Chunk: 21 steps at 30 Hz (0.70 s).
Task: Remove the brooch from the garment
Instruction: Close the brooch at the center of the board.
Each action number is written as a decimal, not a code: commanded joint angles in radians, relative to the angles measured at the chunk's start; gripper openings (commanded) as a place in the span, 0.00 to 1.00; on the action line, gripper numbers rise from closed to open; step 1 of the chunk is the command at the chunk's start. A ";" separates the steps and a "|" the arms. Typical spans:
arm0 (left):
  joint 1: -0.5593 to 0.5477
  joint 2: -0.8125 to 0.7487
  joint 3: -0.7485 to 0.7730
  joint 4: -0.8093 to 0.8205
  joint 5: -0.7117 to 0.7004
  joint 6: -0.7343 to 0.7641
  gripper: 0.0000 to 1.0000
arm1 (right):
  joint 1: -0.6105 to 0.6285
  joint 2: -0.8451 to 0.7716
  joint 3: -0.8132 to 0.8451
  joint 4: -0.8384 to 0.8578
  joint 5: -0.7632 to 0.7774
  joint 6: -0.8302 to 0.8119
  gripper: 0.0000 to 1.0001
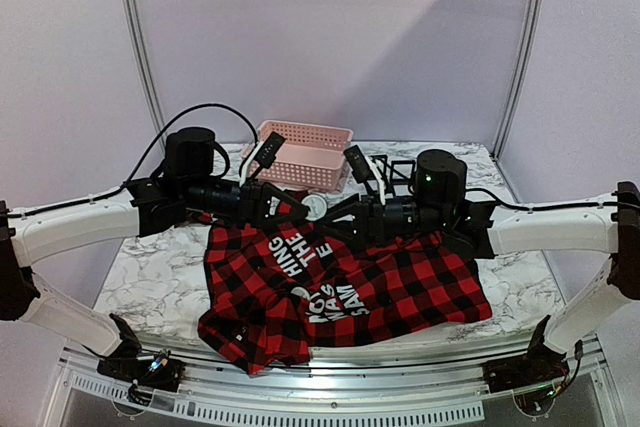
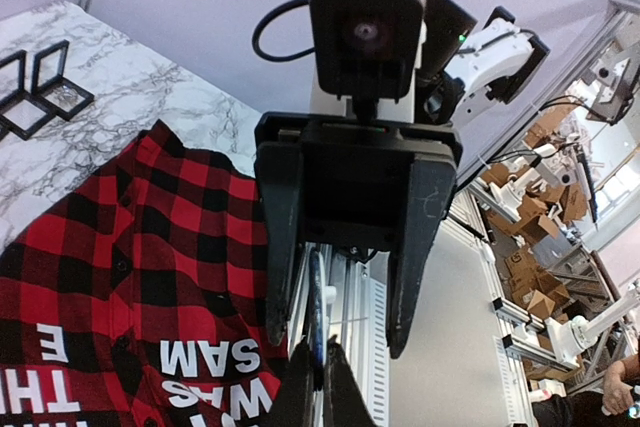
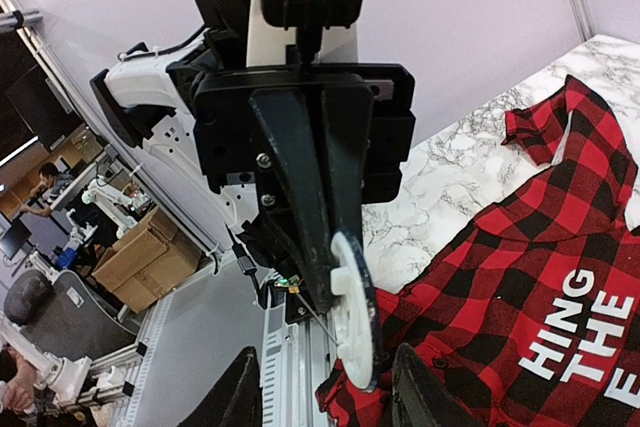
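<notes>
The garment (image 1: pixel 340 287), a red-and-black plaid shirt with white lettering, lies spread on the marble table; it also shows in the left wrist view (image 2: pixel 110 277) and the right wrist view (image 3: pixel 520 297). The brooch (image 1: pixel 315 207) is a thin round disc with a white back. My left gripper (image 2: pixel 318 382) is shut on the edge of the brooch (image 2: pixel 318 312). Facing it, my right gripper (image 3: pixel 325 392) stands open, its fingers either side of the brooch (image 3: pixel 358 322) without touching it. A thin pin sticks out from the disc's back. Whether the pin still catches the cloth I cannot tell.
A pink basket (image 1: pixel 305 152) stands at the back of the table. Black wire frames (image 1: pixel 395 169) sit to its right, also seen in the left wrist view (image 2: pixel 35 87). The table's metal front rail (image 1: pixel 330 387) runs just below the shirt's hem.
</notes>
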 commanded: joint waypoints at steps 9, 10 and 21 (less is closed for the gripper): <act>0.009 0.002 -0.017 0.021 0.021 -0.009 0.00 | 0.007 0.010 0.017 0.059 0.063 0.016 0.33; 0.008 0.002 -0.017 0.021 0.021 -0.009 0.00 | 0.006 0.012 0.019 0.060 0.062 0.016 0.32; 0.007 0.004 -0.016 0.021 0.023 -0.011 0.00 | 0.006 0.023 0.021 0.061 0.066 0.018 0.26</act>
